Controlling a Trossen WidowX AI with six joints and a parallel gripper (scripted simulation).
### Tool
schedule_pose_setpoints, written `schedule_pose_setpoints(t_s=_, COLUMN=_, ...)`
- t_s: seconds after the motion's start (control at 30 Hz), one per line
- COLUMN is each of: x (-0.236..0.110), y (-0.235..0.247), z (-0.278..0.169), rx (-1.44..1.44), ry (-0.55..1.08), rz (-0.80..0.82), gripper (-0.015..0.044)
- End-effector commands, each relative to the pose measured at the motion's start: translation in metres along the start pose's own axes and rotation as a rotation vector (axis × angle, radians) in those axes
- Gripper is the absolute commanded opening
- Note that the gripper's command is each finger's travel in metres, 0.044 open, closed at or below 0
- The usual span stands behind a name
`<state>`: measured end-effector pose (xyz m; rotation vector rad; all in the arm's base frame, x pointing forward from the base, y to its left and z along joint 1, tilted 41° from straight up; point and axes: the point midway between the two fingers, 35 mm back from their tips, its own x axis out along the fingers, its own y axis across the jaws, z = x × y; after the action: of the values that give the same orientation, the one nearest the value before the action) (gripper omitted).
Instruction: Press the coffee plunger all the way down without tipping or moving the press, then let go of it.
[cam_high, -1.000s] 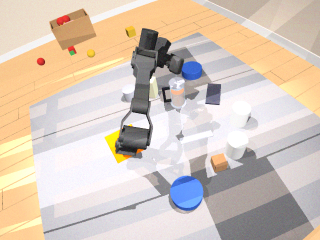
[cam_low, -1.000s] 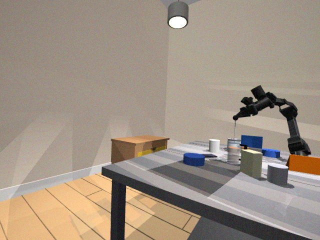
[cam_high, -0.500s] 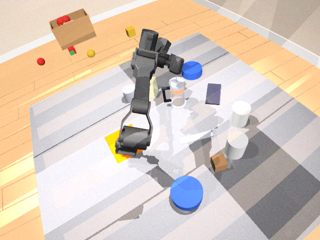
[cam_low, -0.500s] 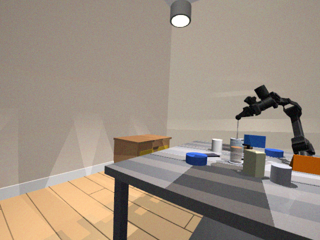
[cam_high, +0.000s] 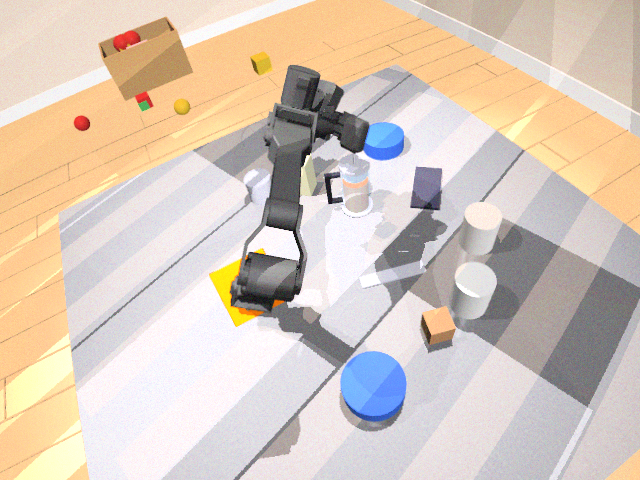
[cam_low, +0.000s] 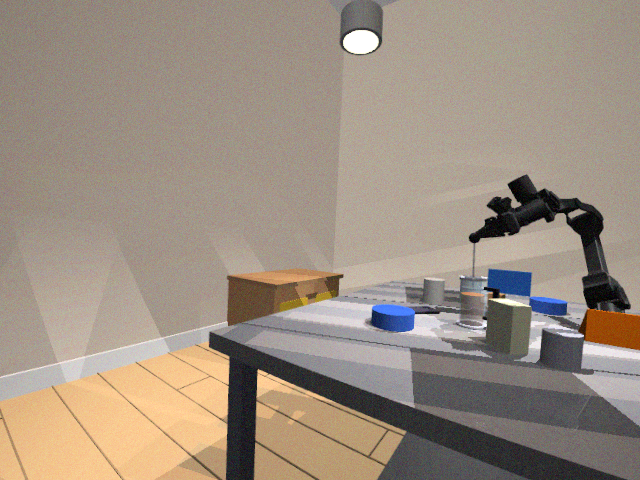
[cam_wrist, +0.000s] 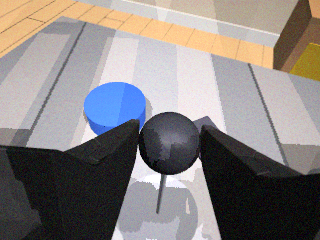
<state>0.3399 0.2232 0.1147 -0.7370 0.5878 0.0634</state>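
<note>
The glass coffee press (cam_high: 356, 190) (cam_low: 472, 303) stands upright on the table, with a black handle and an orange band. Its thin plunger rod (cam_low: 473, 259) (cam_wrist: 160, 192) rises high above the lid, and a dark round knob (cam_wrist: 169, 143) (cam_low: 473, 237) tops it. My gripper (cam_wrist: 170, 130) (cam_low: 474, 237) (cam_high: 353, 149) is shut on the knob, one black finger on each side of it. In the overhead view the arm hides the knob. The plunger is raised.
A blue disc (cam_high: 384, 140) (cam_wrist: 115, 106) (cam_low: 393, 316) lies just behind the press, and a dark flat slab (cam_high: 427, 187) to its right. A pale yellow block (cam_low: 508, 325) and a grey cylinder (cam_high: 256, 184) (cam_low: 561, 349) stand to its left. White cylinders (cam_high: 481, 227), an orange cube (cam_high: 438, 324) and another blue disc (cam_high: 373, 383) stand nearer the front.
</note>
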Motion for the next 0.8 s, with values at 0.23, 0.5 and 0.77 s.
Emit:
schedule_pose_setpoints(t_s=0.23, x=0.018, y=0.001, z=-0.03, rx=-0.007, ry=0.037, rz=0.004, gripper=0.013)
schedule_pose_setpoints(t_s=0.5, x=0.025, y=0.001, z=-0.041, rx=-0.008, ry=0.036, rz=0.004, gripper=0.013)
schedule_pose_setpoints(t_s=0.77, x=0.032, y=0.001, z=-0.052, rx=-0.008, ry=0.036, rz=0.003, gripper=0.013)
